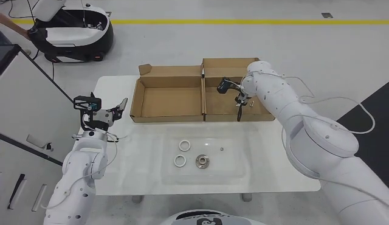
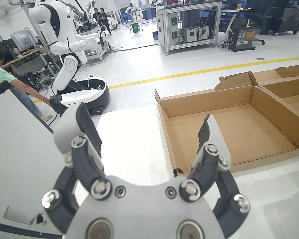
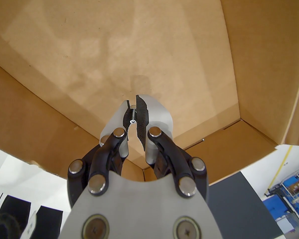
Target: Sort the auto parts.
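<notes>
Right gripper [image 3: 133, 103]: clamped on a small screw [image 3: 132, 116], pads nearly meeting.
Screw: silver, threaded, pinched lengthwise between the pads.
Cardboard box [image 3: 251, 50]: bare floor beyond the fingertips, walls flanking both sides.

Screw [image 3: 132, 117] — half-hidden inside the right gripper [image 3: 133, 100]; speck [image 1: 222, 147] — too small.

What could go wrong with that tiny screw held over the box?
The screw is thin and pinched in the right end effector above the right box, so it might slip early or bounce on landing. The small part on the table looks equally hard to pinch.
</notes>
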You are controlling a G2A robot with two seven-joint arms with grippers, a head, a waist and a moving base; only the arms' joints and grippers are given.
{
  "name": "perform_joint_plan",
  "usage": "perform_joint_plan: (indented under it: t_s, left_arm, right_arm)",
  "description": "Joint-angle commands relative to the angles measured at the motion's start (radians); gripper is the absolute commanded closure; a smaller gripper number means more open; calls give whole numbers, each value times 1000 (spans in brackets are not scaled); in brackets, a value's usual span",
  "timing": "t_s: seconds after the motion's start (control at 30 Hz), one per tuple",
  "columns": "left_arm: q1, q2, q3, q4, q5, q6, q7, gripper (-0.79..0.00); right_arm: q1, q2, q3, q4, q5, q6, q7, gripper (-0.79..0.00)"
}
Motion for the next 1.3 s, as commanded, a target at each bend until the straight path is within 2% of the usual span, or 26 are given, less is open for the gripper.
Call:
perform_joint_plan:
  t_s: [0.0, 0.2, 0.3, 0.5, 0.63, 0.8, 0.83, 0.87, 0.9, 0.93, 1.27]
  left_arm:
    - [0, 0, 0, 0, 0, 0, 0, -785]
    - [0, 0, 0, 0, 0, 0, 0, -785]
    - [0, 0, 0, 0, 0, 0, 0, -785]
    - [0, 0, 0, 0, 0, 0, 0, -785]
    - [0, 0, 0, 0, 0, 0, 0, -785]
    - [0, 0, 0, 0, 0, 0, 0, -785]
    - [0, 0, 0, 0, 0, 0, 0, -785]
    - [0, 0, 0, 0, 0, 0, 0, -785]
    - [0, 0, 0, 0, 0, 0, 0, -785]
    - [0, 0, 0, 0, 0, 0, 0, -785]
    - [0, 0, 0, 0, 0, 0, 0, -785]
  right_arm:
    - [-3, -2, 2, 6, 0, -4, -2, 0]
    - [-12, -9, 5, 25, -10, -6, -13, 0]
    - [-13, -11, 9, 34, -11, -8, -15, -43]
    - [-5, -14, 18, 38, -14, -10, -23, -212]
    - [3, -16, 21, 32, -25, -10, -36, -256]
    - [21, -15, 30, 14, -33, -11, -59, -357]
    - [25, -15, 33, 10, -33, -12, -67, -409]
    - [31, -14, 36, 6, -33, -14, -73, -526]
    - [35, -12, 39, 1, -34, -17, -79, -767]
    - [40, -11, 42, -4, -34, -20, -85, -785]
    - [69, 32, 84, -113, -39, -54, -129, -785]
